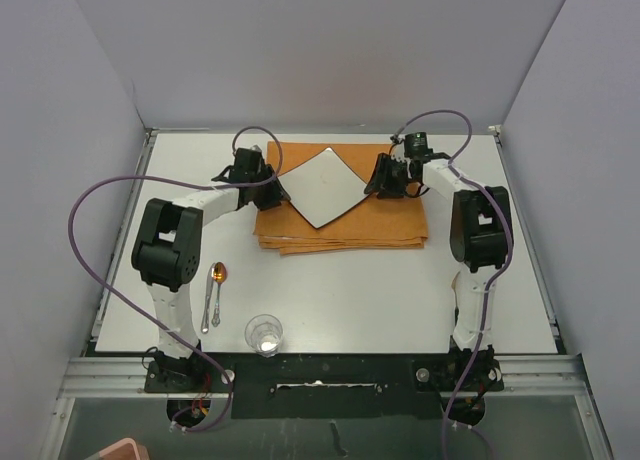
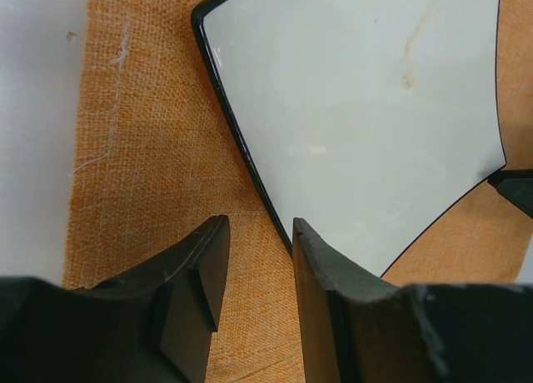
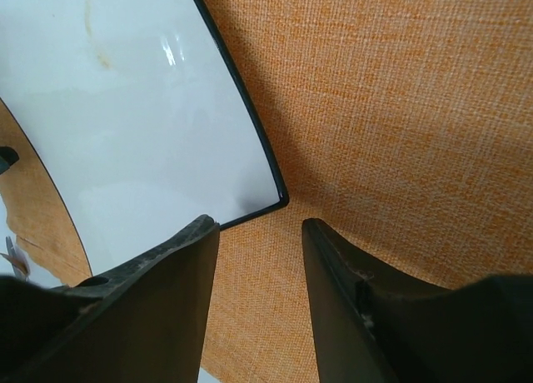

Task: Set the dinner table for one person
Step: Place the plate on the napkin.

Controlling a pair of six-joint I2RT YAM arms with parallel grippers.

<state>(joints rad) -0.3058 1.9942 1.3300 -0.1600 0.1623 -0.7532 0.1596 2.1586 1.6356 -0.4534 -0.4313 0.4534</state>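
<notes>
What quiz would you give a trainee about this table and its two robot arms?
1. True or false: the square white plate lies on the orange cloth.
2. Which thing is nearest the near edge of the dinner table? A. glass B. orange cloth C. square white plate
3. Fill in: the jaws of the left gripper and the right gripper both stand ____.

Key: 1. True. 2. A. 3. open, each at an edge of the plate.
</notes>
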